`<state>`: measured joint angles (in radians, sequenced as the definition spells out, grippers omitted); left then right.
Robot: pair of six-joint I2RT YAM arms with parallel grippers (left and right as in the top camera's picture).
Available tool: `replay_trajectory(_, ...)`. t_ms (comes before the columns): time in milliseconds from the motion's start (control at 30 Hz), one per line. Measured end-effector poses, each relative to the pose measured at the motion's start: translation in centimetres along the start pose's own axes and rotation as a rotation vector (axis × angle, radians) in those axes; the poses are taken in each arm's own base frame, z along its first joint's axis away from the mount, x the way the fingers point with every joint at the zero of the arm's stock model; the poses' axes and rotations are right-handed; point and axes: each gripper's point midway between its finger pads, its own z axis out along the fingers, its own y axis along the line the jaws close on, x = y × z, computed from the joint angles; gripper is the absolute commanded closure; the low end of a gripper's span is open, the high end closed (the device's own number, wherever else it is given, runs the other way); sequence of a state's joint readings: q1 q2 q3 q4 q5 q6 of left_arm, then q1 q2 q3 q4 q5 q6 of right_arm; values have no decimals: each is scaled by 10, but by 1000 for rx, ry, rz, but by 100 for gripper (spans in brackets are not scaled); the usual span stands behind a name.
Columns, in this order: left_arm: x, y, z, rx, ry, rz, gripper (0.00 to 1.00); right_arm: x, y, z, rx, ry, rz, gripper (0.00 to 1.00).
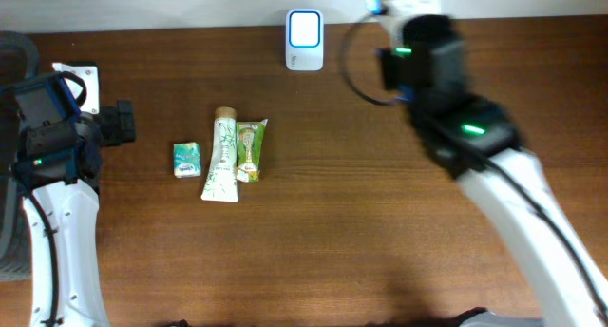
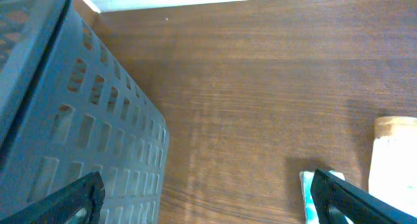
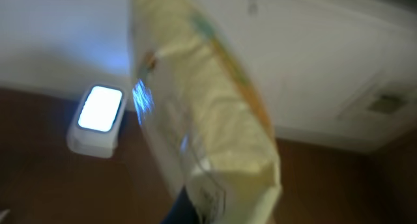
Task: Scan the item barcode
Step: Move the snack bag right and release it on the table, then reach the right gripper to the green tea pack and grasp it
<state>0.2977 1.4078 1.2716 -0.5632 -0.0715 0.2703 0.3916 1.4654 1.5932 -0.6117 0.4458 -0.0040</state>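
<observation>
One brown table (image 1: 332,222), white wall (image 3: 45,28), scanner (image 1: 304,40)

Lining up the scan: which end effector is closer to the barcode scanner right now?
Right. The right end effector, shut on the yellow packet, is just to the right of the scanner. The left end effector is open, far off to the scanner's left.

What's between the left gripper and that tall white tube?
In the overhead view, a small teal packet lies there, nearer the white tube than the left gripper.
</observation>
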Motion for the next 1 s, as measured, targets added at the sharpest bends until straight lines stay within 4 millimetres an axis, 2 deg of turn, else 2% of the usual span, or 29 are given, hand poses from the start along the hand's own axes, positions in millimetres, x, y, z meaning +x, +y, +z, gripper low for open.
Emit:
replay_trajectory(33, 0, 0, 0, 0, 0, 0, 1, 26, -24, -15, -6, 107, 107, 96)
replay_trajectory(67, 0, 0, 0, 0, 0, 0, 1, 55, -47, -19, 11, 220, 203, 96)
replay_trajectory(100, 0, 0, 0, 0, 0, 0, 1, 85, -70, -14, 46, 331, 331, 96)
replay_trajectory(200, 0, 0, 0, 0, 0, 0, 1, 140, -107, 13, 68, 468, 560, 96)
replay_trajectory(233, 0, 0, 0, 0, 0, 0, 1, 171, -125, 30, 83, 517, 670, 96)
replay_trajectory(300, 0, 0, 0, 0, 0, 0, 1, 210, -145, 57, 74, 505, 803, 96)
replay_trajectory(367, 0, 0, 0, 0, 1, 0, 1, 245, -159, 72, 71, 477, 895, 96)
replay_trajectory(400, 0, 0, 0, 0, 0, 0, 1, 261, -165, 77, 82, 456, 921, 92)
replay_trajectory(433, 0, 0, 0, 0, 0, 0, 1, 279, -167, 78, 93, 455, 943, 63)
replay_trajectory(467, 0, 0, 0, 0, 0, 0, 1, 296, -164, 77, 103, 473, 961, 44)
replay_trajectory(500, 0, 0, 0, 0, 1, 0, 1, 305, -160, 76, 109, 492, 963, 28)
replay_trajectory(533, 0, 0, 0, 0, 1, 0, 1, 322, -154, 70, 118, 547, 955, 22)
replay_trajectory(600, 0, 0, 0, 0, 1, 0, 1, 332, -148, 61, 122, 617, 952, 19)
replay_trajectory(667, 0, 0, 0, 0, 0, 0, 1, 335, -141, 42, 122, 732, 951, 14)
replay_trajectory(700, 0, 0, 0, 0, 0, 0, 1, 325, -142, 32, 115, 771, 937, 5)
replay_trajectory(733, 0, 0, 0, 0, 2, 0, 1, 306, -146, 25, 109, 778, 915, 0)
replay_trajectory(800, 0, 0, 0, -1, -2, 0, 1, 276, -150, 12, 89, 786, 872, 1)
replay_trajectory(867, 0, 0, 0, 0, 0, 0, 1, 243, -150, 11, 45, 724, 837, 1)
replay_trajectory(900, 0, 0, 0, 0, 0, 0, 1, 229, -140, 16, -26, 688, 831, 1)
replay_trajectory(967, 0, 0, 0, -1, -1, 0, 1, 204, -107, 30, -188, 618, 802, 0)
replay_trajectory(1000, 0, 0, 0, 0, 0, 0, 1, 190, -72, 39, -316, 583, 754, 7)
